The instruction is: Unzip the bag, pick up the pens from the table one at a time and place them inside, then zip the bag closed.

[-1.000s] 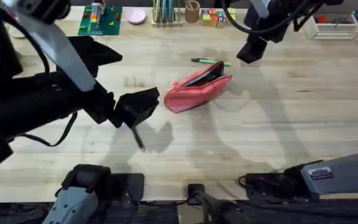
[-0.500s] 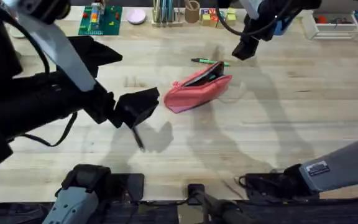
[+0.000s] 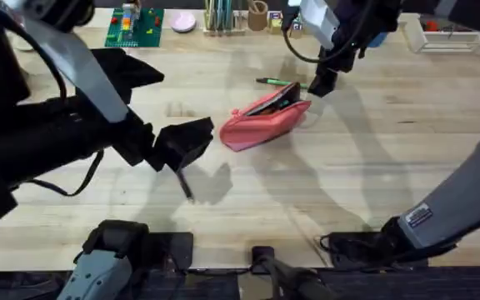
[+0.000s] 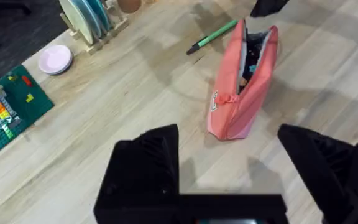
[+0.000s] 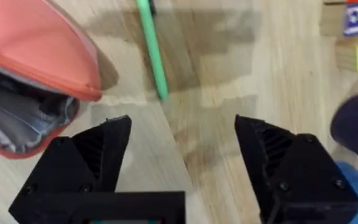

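The salmon-pink bag (image 3: 263,119) lies mid-table with its zipper open and a dark inside showing (image 4: 244,81) (image 5: 36,59). The green pen (image 3: 280,82) lies on the table just behind the bag (image 4: 215,36) (image 5: 151,53). A slim black pen (image 3: 187,185) lies on the table below my left gripper. My right gripper (image 3: 318,85) hovers open beside the green pen's end and the bag's far corner (image 5: 185,155), holding nothing. My left gripper (image 3: 187,143) hangs open left of the bag (image 4: 235,180), empty.
Along the back edge stand a green brick plate (image 3: 133,27), a pink dish (image 3: 182,22), a wooden rack of teal and cream plates, a cup (image 3: 258,15) and coloured blocks (image 3: 283,22). A white tray (image 3: 448,35) sits at the back right.
My right gripper has moved left and down, from right of the green pen to close beside its end and the bag. The left arm, bag and pens have not moved.
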Controlling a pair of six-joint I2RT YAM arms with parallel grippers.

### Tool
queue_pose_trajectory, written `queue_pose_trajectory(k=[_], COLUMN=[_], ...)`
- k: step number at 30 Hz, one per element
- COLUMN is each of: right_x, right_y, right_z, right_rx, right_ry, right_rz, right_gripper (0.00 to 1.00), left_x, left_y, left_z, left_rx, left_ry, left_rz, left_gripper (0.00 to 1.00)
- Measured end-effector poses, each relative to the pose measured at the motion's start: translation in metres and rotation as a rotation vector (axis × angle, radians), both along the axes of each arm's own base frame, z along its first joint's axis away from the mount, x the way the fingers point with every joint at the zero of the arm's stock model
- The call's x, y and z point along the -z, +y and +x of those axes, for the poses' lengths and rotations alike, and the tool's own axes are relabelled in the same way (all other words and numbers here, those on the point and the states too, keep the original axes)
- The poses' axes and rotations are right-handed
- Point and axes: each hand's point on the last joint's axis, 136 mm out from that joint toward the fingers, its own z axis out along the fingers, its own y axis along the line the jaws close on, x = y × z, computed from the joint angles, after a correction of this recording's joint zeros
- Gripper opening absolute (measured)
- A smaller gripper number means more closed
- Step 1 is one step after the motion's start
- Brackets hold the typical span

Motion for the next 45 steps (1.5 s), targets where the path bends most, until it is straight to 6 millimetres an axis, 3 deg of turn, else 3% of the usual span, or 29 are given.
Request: queue_pose_trajectory(k=[7, 15, 21, 45], right_x=[0.005, 0.031, 0.04, 0.044], right_y=[0.008, 0.017, 0.021, 0.029], right_z=[0.01, 0.013, 0.011, 0.001], right_rx=[-0.034, -0.07, -0.083, -0.103], right_ry=[-0.026, 0.007, 0.03, 0.099], right_rz=[0.035, 0.05, 0.059, 0.101], right_gripper=[0.993, 0.995, 0.995, 0.994], left_x=[0.0, 0.0, 0.0, 0.0], left_y=[0.0, 0.0, 0.0, 0.0], left_z=[0.0, 0.0, 0.0, 0.0], left_rx=[0.0, 0.0, 0.0, 0.0], left_ry=[0.0, 0.0, 0.0, 0.0], left_rz=[0.0, 0.0, 0.0, 0.0], left_gripper=[0.993, 0.993, 0.993, 0.993])
